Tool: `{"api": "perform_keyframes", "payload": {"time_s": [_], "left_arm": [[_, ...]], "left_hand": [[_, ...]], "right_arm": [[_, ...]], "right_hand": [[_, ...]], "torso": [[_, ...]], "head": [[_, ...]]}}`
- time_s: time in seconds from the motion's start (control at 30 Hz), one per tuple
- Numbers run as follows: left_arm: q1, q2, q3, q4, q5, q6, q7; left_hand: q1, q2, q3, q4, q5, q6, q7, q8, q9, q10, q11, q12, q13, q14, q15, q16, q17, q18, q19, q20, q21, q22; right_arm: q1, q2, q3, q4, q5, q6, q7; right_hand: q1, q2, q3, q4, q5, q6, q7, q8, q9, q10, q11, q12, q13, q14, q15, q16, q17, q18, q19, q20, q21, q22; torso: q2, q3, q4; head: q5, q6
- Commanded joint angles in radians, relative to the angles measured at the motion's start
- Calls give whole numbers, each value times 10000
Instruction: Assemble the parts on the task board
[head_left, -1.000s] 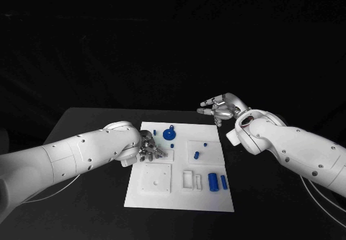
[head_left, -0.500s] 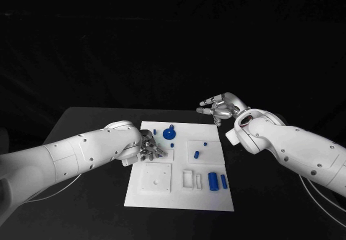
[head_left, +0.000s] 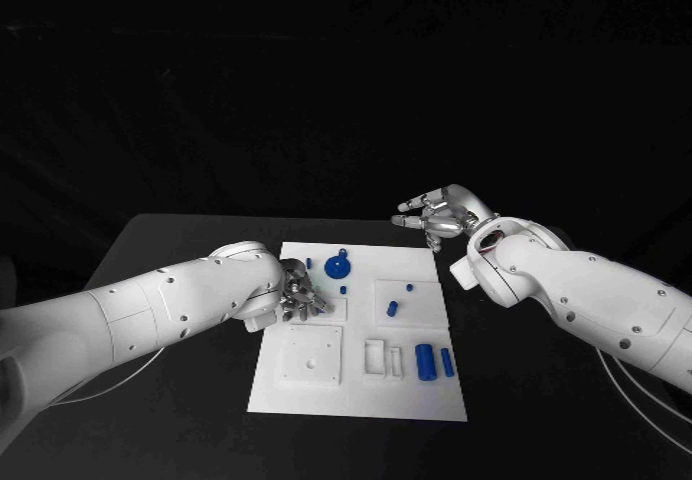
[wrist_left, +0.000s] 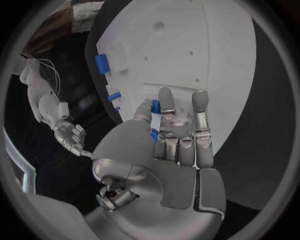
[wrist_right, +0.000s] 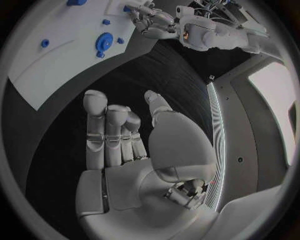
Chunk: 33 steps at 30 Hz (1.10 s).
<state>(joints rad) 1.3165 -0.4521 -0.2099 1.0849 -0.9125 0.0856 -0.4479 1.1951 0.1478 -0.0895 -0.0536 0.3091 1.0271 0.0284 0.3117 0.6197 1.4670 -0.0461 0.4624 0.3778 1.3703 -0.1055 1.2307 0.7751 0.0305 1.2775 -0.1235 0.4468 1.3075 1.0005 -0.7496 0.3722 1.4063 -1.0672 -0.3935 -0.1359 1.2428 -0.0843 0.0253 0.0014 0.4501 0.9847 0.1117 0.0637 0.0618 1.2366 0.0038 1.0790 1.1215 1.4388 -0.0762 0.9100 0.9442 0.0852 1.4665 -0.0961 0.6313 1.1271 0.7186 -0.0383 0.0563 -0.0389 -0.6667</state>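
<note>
- While the board (head_left: 362, 390) lay flat in the middle of the black table (head_left: 173, 240), the left robot hand (head_left: 302, 298) rested over its left side, fingers pointing down onto the plate.
- From the left wrist, that hand's fingers (wrist_left: 200, 107) were stretched out together over the board, with a small blue part (wrist_left: 155, 106) showing between the thumb and a finger; whether it was gripped, I could not tell.
- The right robot hand (head_left: 441, 216) hung above the table just past the board's far right corner, fingers loosely apart, holding nothing.
- A round blue disc (head_left: 338, 267) sat near the board's far edge, close beside the left hand.
- A small blue peg (head_left: 410, 289) and another (head_left: 392, 309) stood on the raised square at the board's right.
- Two blue cylinders (head_left: 427, 362) lay side by side near the board's near right corner, well apart from both hands.
</note>
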Motion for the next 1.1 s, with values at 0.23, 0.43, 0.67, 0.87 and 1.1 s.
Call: {"api": "perform_keyframes", "payload": {"time_s": [0.23,0.43,0.67,0.87,1.1], "left_arm": [[-148,-74,-82,133,173,-16,29],[-148,-122,-81,176,187,-113,68],[-148,-161,-79,224,242,-155,95],[-145,-243,-74,362,322,-171,113],[-135,-350,-38,550,385,-228,108]], "left_hand": [[243,572,426,-789,581,-63,-3,-497,-1130,144,-22,-39,-37,-21,-56,56,6,18,-40,-53,64,183],[45,723,642,-1255,857,-107,20,-512,-994,154,-12,-45,-48,-13,-45,63,12,41,-46,-39,87,183],[-147,791,846,-1554,1405,-121,50,-537,-943,158,-2,-48,-57,-6,-38,69,16,58,-58,-34,111,184],[-271,879,1064,-1818,1683,-90,79,-568,-936,173,17,-45,-62,-5,-31,78,20,76,-78,-24,142,185],[-254,1010,1996,-2264,166,-35,121,-684,-1006,212,38,-94,-100,15,-44,89,35,103,-106,-38,203,191]], "right_arm": [[-23,5,5,-8,-6,191,5],[-30,5,5,-13,-6,204,4],[-37,2,4,-15,-6,215,4],[-41,-2,4,-22,-6,239,1],[-43,-14,4,-31,-6,305,-16]], "right_hand": [[3,12,34,52,49,44,7,-24,-3,-38,8,-11,-9,23,73,-27,-12,199,475,63,-40,-1],[3,12,34,52,49,44,7,-24,-3,-38,8,-11,-9,23,73,-27,-12,199,475,63,-40,-1],[3,12,34,52,49,44,7,-24,-3,-38,8,-11,-9,23,73,-27,-12,199,475,63,-40,-1],[-17,14,39,54,69,76,1,-24,-2,-23,3,14,11,27,70,-10,1,188,476,58,-25,6],[-17,14,39,54,69,76,1,-24,-2,-23,3,14,11,27,70,-10,1,188,476,58,-25,6]], "torso": [[2,0,12],[-7,0,6],[-6,0,13],[-7,2,14],[-10,4,24]], "head": [[-23,-28],[-15,-26],[-14,-12],[3,11],[17,27]]}}
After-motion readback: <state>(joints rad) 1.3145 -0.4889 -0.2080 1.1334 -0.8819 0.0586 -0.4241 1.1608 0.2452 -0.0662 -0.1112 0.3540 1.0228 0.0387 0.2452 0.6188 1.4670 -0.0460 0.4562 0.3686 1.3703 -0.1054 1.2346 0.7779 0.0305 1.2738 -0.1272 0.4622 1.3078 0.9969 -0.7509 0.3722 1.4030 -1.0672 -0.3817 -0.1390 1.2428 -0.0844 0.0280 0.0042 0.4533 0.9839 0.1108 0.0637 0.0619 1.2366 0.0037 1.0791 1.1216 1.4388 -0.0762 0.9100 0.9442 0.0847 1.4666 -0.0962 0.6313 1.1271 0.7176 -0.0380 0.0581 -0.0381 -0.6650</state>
